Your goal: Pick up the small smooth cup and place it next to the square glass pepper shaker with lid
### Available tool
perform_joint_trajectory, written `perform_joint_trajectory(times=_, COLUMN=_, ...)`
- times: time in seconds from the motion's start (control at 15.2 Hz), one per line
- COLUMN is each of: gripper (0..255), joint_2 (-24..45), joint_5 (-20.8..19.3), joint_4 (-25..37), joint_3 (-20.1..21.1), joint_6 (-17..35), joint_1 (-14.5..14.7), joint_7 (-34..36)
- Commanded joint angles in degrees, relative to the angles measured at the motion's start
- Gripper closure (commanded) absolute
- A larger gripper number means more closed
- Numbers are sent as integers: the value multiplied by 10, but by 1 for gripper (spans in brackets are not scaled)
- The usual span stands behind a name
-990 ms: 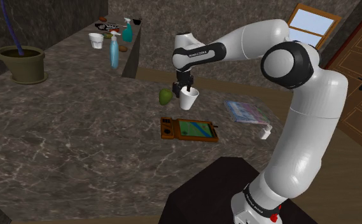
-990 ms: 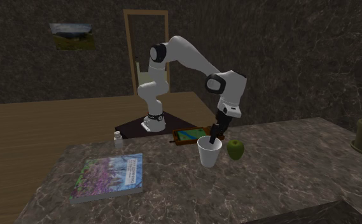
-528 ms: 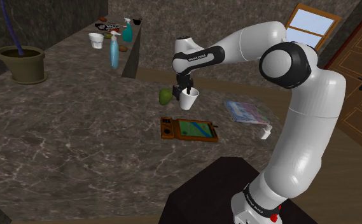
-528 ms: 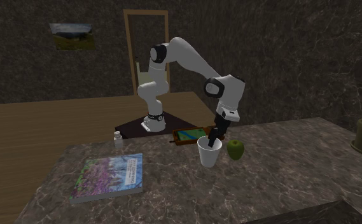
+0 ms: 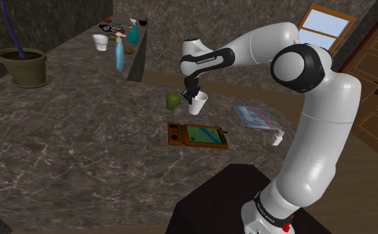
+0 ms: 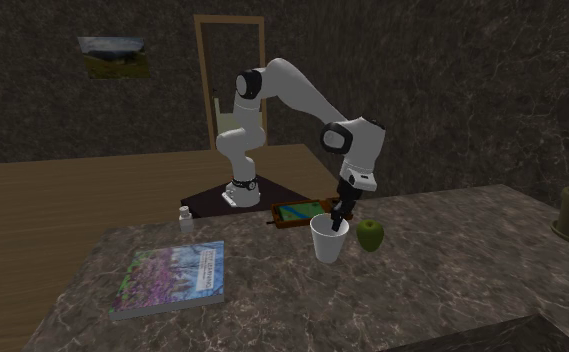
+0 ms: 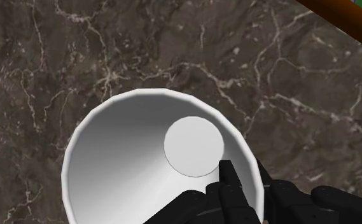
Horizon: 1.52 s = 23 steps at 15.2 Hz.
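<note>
Marble counter (image 5: 81, 153), gripper (image 5: 192, 98) pinching the cup (image 5: 198, 104) rim; grasping step I'd say, next swing to the shaker (image 5: 278, 138) well away from it.

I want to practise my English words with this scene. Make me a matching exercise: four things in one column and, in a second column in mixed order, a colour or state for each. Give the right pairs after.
Things
1. cup
2. apple
3. book
4. pepper shaker

Colours or states
a. lying flat, with a colourful cover
b. green, right beside the cup
c. white, its wall clasped by the end effector
d. small and pale, standing upright behind the book

Pairs: 1-c, 2-b, 3-a, 4-d
</note>
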Motion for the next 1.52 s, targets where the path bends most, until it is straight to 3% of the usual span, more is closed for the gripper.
perform_joint_trajectory(times=0.0, gripper=255, joint_2=0, joint_5=0, joint_4=0, joint_3=0, joint_6=0, joint_1=0, joint_7=0)
perform_joint_trajectory(times=0.26, gripper=255, joint_2=0, joint_5=0, joint_4=0, joint_3=0, joint_6=0, joint_1=0, joint_7=0)
perform_joint_trajectory(times=1.45, gripper=255, joint_2=-42, joint_5=11, joint_4=80, joint_3=3, joint_6=-119, joint_1=2, joint_7=-27)
